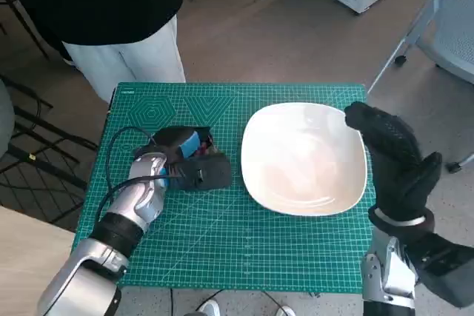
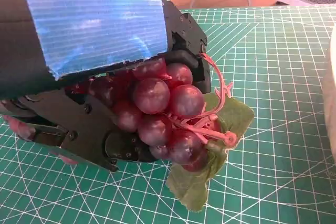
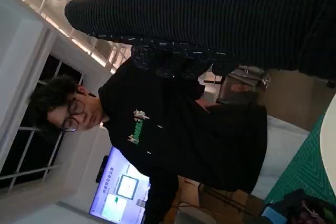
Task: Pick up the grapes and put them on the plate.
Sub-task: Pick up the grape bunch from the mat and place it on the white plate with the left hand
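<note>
Left wrist view — left hand [image 2: 100,77] grips the grapes [image 2: 163,114], stem end toward the plate [image 1: 305,159].

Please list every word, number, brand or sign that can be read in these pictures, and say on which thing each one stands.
No text can be read with certainty.
Small white print at the far left corner of the green cutting mat: too small to read.
Green logo on the person's black top: blurred, not readable.
Lit screen behind the person: content too small to read.

Your left hand [image 1: 185,159] lies on the green mat [image 1: 222,242], fingers toward the white plate [image 1: 304,157]; right hand [image 1: 392,157] raised beside it.
</note>
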Controlling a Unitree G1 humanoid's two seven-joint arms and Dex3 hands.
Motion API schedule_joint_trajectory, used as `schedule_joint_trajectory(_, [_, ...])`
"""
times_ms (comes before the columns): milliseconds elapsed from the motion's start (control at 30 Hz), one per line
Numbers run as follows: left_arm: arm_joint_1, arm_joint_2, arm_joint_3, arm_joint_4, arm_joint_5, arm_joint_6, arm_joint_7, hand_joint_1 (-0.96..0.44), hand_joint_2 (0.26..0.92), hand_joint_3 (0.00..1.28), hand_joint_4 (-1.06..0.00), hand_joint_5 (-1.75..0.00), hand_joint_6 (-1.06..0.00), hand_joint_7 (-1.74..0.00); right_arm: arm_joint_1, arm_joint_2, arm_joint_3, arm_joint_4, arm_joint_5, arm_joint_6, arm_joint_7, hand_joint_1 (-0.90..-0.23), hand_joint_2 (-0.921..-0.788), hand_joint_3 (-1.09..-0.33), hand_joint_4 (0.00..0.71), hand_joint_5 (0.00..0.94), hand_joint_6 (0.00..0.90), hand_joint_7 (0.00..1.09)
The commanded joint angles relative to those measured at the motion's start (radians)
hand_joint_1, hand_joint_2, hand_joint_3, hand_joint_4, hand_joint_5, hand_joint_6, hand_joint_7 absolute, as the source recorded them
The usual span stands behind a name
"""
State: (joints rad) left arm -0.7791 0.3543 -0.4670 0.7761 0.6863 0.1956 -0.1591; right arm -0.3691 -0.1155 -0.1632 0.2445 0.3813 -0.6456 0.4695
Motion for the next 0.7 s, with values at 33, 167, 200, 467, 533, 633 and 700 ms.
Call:
schedule_joint_trajectory(33, [0.0,0.002,-0.002,0.026,-0.004,-0.006,-0.004,0.0,0.92,0.18,-0.52,-1.5,-0.59,-1.05,0.006,-0.003,-0.005,0.022,-0.003,0.0,0.004,-0.442,-0.921,-0.552,0.333,0.0,0.15,0.33])
schedule_joint_trajectory(167, [-0.001,0.005,0.002,0.027,-0.007,-0.012,-0.001,0.0,0.92,0.17,-0.53,-1.5,-0.59,-1.05,0.003,-0.002,-0.004,0.027,-0.004,-0.003,0.005,-0.445,-0.921,-0.551,0.332,0.0,0.148,0.33])
schedule_joint_trajectory(200, [-0.001,0.006,0.003,0.026,-0.008,-0.014,0.0,0.0,0.92,0.17,-0.53,-1.5,-0.59,-1.05,0.003,-0.002,-0.004,0.029,-0.004,-0.004,0.005,-0.446,-0.921,-0.551,0.332,0.0,0.148,0.33])
schedule_joint_trajectory(467, [0.004,0.023,0.015,-0.018,-0.015,-0.006,-0.011,0.0,0.92,0.18,-0.52,-1.5,-0.58,-1.05,-0.001,0.0,-0.002,0.033,-0.005,-0.008,0.004,-0.446,-0.921,-0.55,0.33,0.0,0.147,0.33])
schedule_joint_trajectory(533, [0.006,0.028,0.018,-0.037,-0.017,0.0,-0.017,0.0,0.921,0.18,-0.53,-1.5,-0.58,-1.05,-0.002,0.001,-0.001,0.034,-0.005,-0.009,0.003,-0.445,-0.921,-0.55,0.329,0.0,0.146,0.34])
schedule_joint_trajectory(633, [0.009,0.038,0.023,-0.071,-0.019,0.011,-0.028,0.0,0.921,0.18,-0.52,-1.51,-0.56,-1.06,-0.004,0.001,-0.001,0.037,-0.005,-0.011,0.004,-0.444,-0.921,-0.55,0.329,0.0,0.146,0.34])
schedule_joint_trajectory(700, [0.012,0.045,0.029,-0.105,-0.019,0.024,-0.038,0.0,0.921,0.19,-0.52,-1.51,-0.55,-1.07,-0.005,0.002,0.0,0.038,-0.005,-0.012,0.004,-0.443,-0.921,-0.55,0.329,0.0,0.146,0.34])
